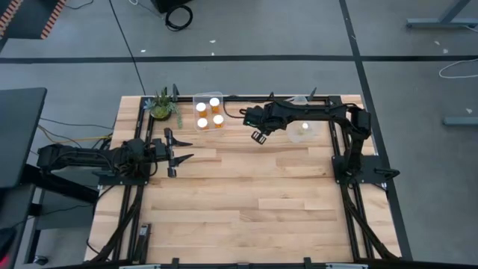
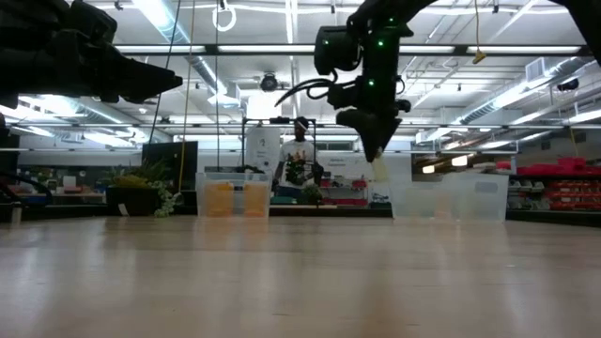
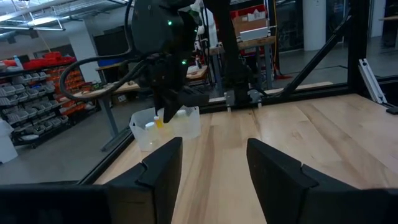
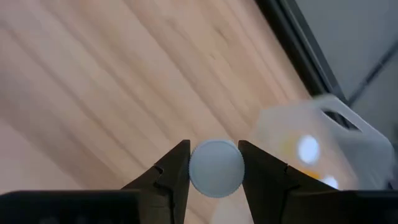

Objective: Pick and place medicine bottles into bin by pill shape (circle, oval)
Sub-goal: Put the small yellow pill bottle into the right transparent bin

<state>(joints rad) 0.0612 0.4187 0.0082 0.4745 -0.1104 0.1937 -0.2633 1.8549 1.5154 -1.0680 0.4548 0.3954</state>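
My right gripper [image 4: 214,167] fingers clamp a medicine bottle [image 4: 216,168] by its cap, upright for dropping into the bin [image 4: 323,146] ahead; my left gripper [image 3: 211,165] gapes empty.

Bright overhead strip lights (ceiling glare), soft table shadows, right wrist view blurred

Potted green plant [image 1: 161,104] at table's far edge, black monitor [image 1: 19,134], possibly a person [image 2: 299,160] beyond
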